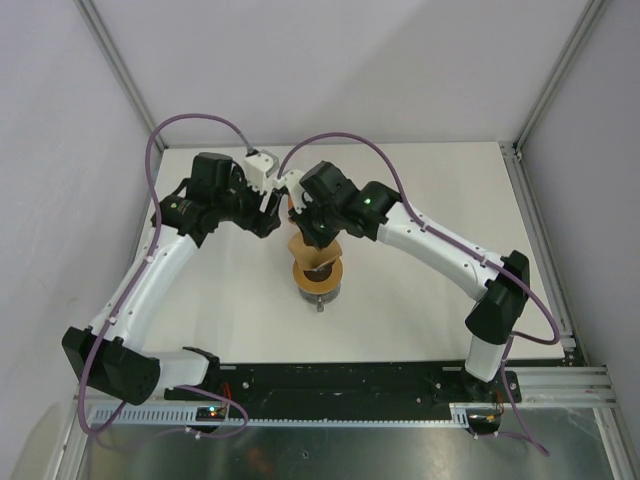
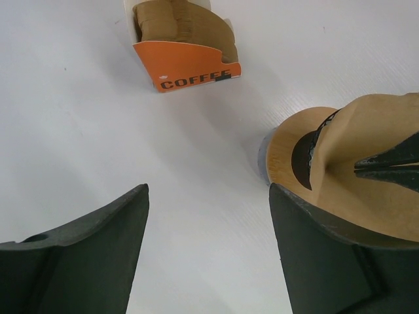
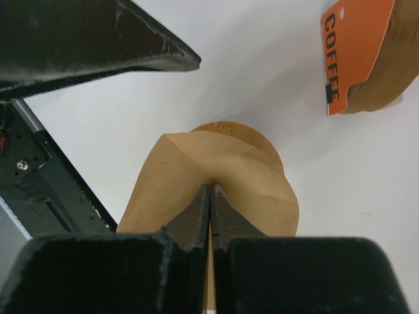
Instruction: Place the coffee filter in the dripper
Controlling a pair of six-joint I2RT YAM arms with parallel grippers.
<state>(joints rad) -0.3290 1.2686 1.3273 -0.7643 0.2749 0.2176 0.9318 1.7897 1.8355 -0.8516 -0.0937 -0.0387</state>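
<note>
The dripper (image 1: pixel 320 278) stands mid-table, showing its orange-brown ring collar; the filter hides most of its dark cone. My right gripper (image 1: pixel 316 240) is shut on the coffee filter (image 1: pixel 304 249), a pale tan paper cone held just over the dripper's far-left rim. In the right wrist view the shut fingertips (image 3: pixel 211 188) pinch the filter (image 3: pixel 190 170), with the collar (image 3: pixel 258 139) behind it. In the left wrist view the filter (image 2: pixel 373 144) covers part of the collar (image 2: pixel 288 147) and dark centre. My left gripper (image 2: pixel 208 190) is open and empty, just left of the dripper.
An orange packet lettered COFFEE (image 2: pixel 190 62) holding a stack of brown filters lies on the table beyond the dripper; it also shows in the right wrist view (image 3: pixel 357 55). White table (image 1: pixel 440 180) all round, walls at back and sides.
</note>
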